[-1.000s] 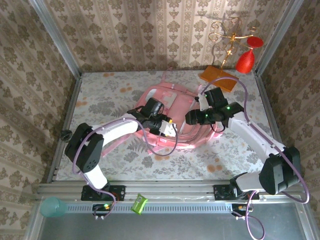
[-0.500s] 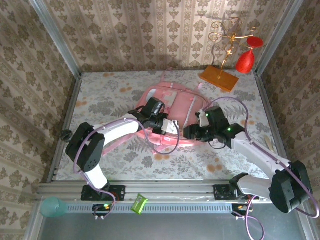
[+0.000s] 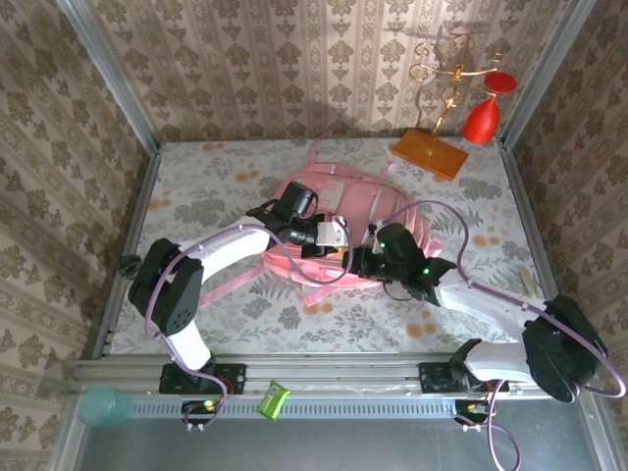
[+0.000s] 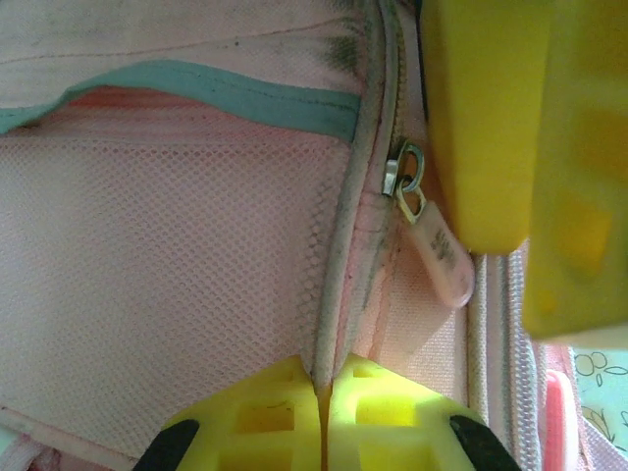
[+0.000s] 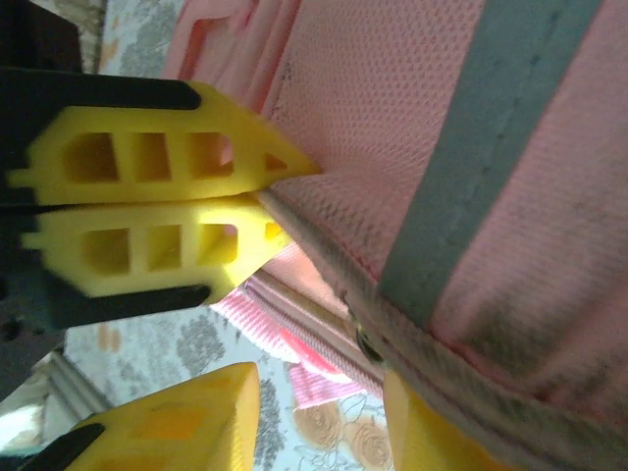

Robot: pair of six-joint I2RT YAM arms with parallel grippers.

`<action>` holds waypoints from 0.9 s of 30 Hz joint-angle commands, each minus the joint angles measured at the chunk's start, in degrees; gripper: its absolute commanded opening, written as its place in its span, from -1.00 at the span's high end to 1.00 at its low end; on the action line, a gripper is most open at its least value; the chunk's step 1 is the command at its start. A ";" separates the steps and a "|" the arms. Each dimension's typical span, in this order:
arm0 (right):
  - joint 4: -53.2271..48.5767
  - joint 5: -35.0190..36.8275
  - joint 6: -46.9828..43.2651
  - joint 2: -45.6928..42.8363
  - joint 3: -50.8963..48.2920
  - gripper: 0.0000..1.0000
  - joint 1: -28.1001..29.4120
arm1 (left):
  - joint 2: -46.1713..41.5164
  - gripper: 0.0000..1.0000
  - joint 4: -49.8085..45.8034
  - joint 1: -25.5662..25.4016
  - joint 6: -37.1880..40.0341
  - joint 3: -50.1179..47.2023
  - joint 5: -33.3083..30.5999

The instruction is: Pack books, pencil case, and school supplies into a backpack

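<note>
1. Lying near the middle of the worktop (image 3: 211,191), the pink backpack (image 3: 329,191) has both arms reaching over it.
2. Its zip edge is pinched by the left gripper (image 4: 325,378), fingers pressed together, just beside a pink zip pull (image 4: 437,245).
3. Fingers spread, the right gripper (image 5: 319,388) sits close beside the left gripper at the same edge, with worktop showing between its fingers.

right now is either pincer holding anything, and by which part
Left pincer pinches the backpack by its zip-edge seam. Right pincer is open beside that edge, holding nothing.
</note>
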 commanded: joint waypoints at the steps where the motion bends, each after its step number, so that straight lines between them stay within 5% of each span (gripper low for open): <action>1: 2.20 12.31 0.45 0.38 0.00 0.24 2.63 | 0.35 1.00 -2.28 0.29 -2.33 1.80 4.44; 6: 0.52 26.21 -0.38 0.86 -0.01 0.23 6.49 | 0.55 1.00 -3.21 0.13 -1.64 2.05 4.68; 15: 2.06 30.99 -1.34 6.40 3.14 0.33 8.32 | 0.88 1.00 -4.30 0.05 -0.72 2.24 4.55; 20: -0.76 35.28 0.04 6.46 3.06 0.49 9.26 | 0.87 1.00 -5.02 0.11 0.06 2.33 3.28; 27: -1.86 35.35 -2.74 2.79 0.51 0.96 8.99 | 0.88 1.00 -6.13 0.34 3.08 1.36 0.21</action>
